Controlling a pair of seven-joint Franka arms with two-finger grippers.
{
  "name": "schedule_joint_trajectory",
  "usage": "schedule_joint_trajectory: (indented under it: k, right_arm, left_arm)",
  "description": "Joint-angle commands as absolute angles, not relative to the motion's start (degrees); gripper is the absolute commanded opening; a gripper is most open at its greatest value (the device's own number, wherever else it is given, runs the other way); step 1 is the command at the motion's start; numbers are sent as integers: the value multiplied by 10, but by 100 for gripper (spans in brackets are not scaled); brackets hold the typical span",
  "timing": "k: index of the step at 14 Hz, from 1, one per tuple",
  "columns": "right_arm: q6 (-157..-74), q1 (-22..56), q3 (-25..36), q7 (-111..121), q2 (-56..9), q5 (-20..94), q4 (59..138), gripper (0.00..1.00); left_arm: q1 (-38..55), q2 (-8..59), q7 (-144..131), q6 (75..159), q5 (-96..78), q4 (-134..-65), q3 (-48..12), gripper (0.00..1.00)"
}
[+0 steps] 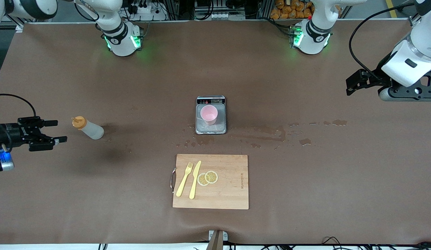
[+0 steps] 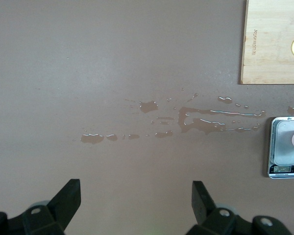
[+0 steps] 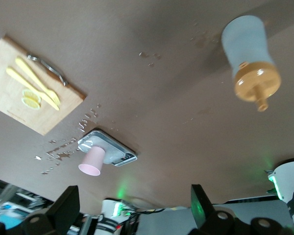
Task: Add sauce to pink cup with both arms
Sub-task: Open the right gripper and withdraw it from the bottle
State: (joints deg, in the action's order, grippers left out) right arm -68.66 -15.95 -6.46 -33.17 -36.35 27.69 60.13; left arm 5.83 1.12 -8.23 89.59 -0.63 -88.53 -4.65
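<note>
Standing on the scale [image 1: 211, 119] at table centre, the pink cup [image 1: 209, 115] seems set there for weighing; whether it holds sauce is unclear. The sauce bottle [image 1: 87, 128] stands at its nine o'clock. The right gripper [image 1: 52, 131] hovers beside the bottle, fingers spread; the left gripper [image 1: 354, 84] waits at the cup's two o'clock, released.

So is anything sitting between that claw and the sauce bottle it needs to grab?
Nothing visible. The open right gripper is beside the sauce bottle, with only bare table between them. The left gripper waits, open.
</note>
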Motion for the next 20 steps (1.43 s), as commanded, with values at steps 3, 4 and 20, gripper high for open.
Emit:
schedule_joint_trajectory:
  k: [3, 4, 20]
  right_arm:
    - [-691, -82, -61, -330, -325, 242, 614, 100]
    - [-699, -57, -59, -332, -316, 232, 614, 100]
    - [-1047, -9, -58, -75, 26, 50, 1068, 100]
  left_arm:
    - [55, 7, -79, 896, 3, -882, -49, 100]
    - [55, 7, -79, 896, 3, -882, -49, 100]
    - [54, 8, -79, 896, 2, -882, -49, 100]
